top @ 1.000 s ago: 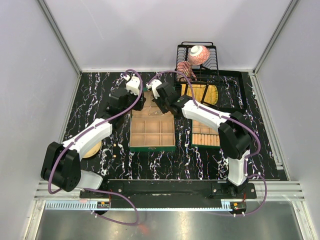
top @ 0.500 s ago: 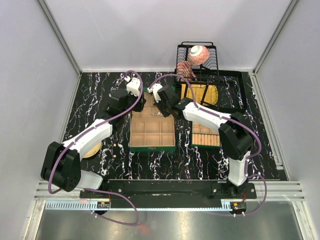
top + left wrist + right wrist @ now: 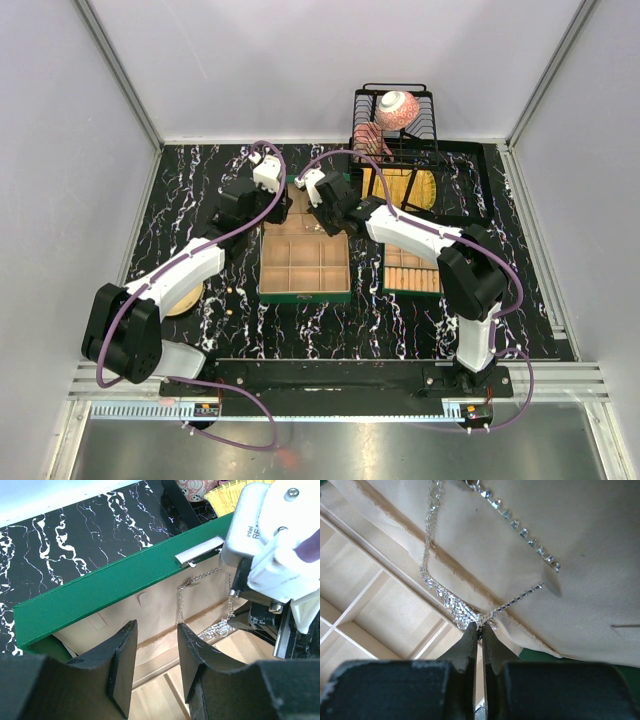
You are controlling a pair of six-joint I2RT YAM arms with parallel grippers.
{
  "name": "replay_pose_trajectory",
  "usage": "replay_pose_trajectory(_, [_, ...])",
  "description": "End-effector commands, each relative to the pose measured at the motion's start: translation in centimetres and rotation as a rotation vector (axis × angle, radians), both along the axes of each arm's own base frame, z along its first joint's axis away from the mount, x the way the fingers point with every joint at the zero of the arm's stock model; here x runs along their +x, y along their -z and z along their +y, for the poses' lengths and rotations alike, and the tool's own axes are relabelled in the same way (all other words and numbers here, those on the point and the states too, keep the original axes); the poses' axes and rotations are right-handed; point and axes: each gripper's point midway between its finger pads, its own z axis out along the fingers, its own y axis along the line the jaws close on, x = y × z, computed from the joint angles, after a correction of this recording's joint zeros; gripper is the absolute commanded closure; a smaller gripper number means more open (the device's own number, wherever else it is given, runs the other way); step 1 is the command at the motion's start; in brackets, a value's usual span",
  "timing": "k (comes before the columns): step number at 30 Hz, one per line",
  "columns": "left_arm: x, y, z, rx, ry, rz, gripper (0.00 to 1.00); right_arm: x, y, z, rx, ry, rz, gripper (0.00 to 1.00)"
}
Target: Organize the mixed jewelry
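We've got the sparkly chain [image 3: 450,602] draped over the beige lining of the green box's [image 3: 100,587] raised lid, dead center in the right wrist view. Another beaded strand [image 3: 520,527] lies at upper right, and the box's compartments sit at lower left. From the top view, a second green box [image 3: 410,292] sits just right of it on the black marbled table [image 3: 190,180]. Pale walls stand all round, and there's a wire rack [image 3: 425,125] holding a pink bowl [image 3: 396,108] up top. The right pincer [image 3: 481,629] is pinched tight on the chain at the lid's lower edge. The left pincer [image 3: 156,630] hangs partly open beside the lid, gripping nothing.
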Motion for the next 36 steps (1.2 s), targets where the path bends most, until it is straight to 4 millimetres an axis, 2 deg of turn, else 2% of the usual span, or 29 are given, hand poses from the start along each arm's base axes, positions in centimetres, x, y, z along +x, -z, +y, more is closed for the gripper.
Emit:
replay_pose_trajectory(1, [0.2, -1.9, -0.2, -0.023, 0.018, -0.049, 0.59, -0.2, -2.0, 0.5, 0.033, -0.015, -0.029, 0.96])
replay_pose_trajectory(8, [-0.1, -1.6, -0.5, -0.022, 0.038, -0.041, 0.58, 0.2, -2.5, 0.7, 0.033, -0.003, -0.047, 0.89])
replay_pose_trajectory(12, [-0.5, -1.8, -0.8, -0.028, 0.067, -0.046, 0.55, 0.4, -3.1, 0.5, 0.035, 0.003, -0.062, 0.80])
replay_pose_trajectory(16, [-0.9, -1.9, -1.0, -0.033, 0.086, -0.049, 0.52, 0.3, -3.5, 0.2, 0.035, 0.002, -0.071, 0.66])
replay_pose_trajectory(20, [-1.3, -1.7, -0.8, -0.015, 0.100, -0.068, 0.51, 0.1, -3.4, 0.0, 0.028, 0.001, -0.071, 0.61])
replay_pose_trajectory(31, [-2.2, -1.4, 1.9, 0.019, 0.073, -0.127, 0.50, -0.4, -1.9, 0.3, 0.022, -0.012, -0.050, 0.56])
replay_pose_trajectory(36, [-2.6, -1.4, 2.3, 0.015, 0.074, -0.130, 0.49, 0.1, -1.6, 0.7, 0.016, -0.004, -0.058, 0.57])
